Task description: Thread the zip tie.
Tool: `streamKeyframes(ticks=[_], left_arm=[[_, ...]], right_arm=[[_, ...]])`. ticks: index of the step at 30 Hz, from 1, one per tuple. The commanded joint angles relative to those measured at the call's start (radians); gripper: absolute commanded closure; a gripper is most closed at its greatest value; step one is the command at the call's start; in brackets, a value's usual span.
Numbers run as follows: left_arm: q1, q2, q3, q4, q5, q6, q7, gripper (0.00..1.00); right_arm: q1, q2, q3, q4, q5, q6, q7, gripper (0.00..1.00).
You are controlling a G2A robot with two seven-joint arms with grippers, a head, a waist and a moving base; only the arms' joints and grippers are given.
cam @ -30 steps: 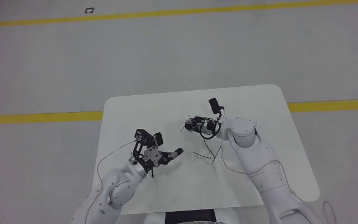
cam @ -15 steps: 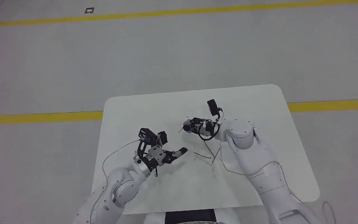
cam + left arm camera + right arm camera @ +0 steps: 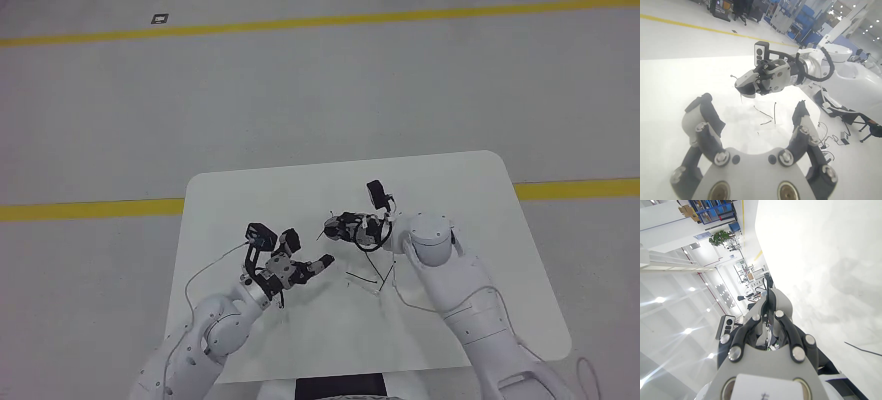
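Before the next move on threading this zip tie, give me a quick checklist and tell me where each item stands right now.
1. Right gripper shut on the zip tie: ok.
2. Left gripper open, nothing between its fingers: ok.
3. Both grippers apart, not touching: ok.
4. Tail hangs free below the right gripper: ok.
5. Tail lined up with the head's slot: cannot tell.
6. Loose zip ties lie on the table, clear of both grippers: ok.
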Motion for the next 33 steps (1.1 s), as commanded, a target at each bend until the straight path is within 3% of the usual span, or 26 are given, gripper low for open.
streamKeyframes(ticks=[1,13,23,33], left_arm=[[-0.001,-0.001,0.002,0.001,-0.005,0.0,0.0,0.0],[-0.008,-0.004,0.007,0.019,-0.033,0.019,0.0,0.0],[-0.013,-0.005,0.01,0.026,-0.042,0.008,-0.008,0.0],[-0.015,-0.007,0.021,0.038,-0.024,0.033,-0.003,0.0]], right_arm=[[0.0,0.0,0.0,0.0,0.0,0.0,0.0,1.0],[-0.018,0.004,-0.021,-0.02,0.001,0.0,-0.035,1.0],[-0.022,0.007,-0.034,-0.019,0.023,0.0,-0.046,1.0],[-0.037,0.013,-0.048,-0.039,0.035,-0.01,-0.098,1.0]])
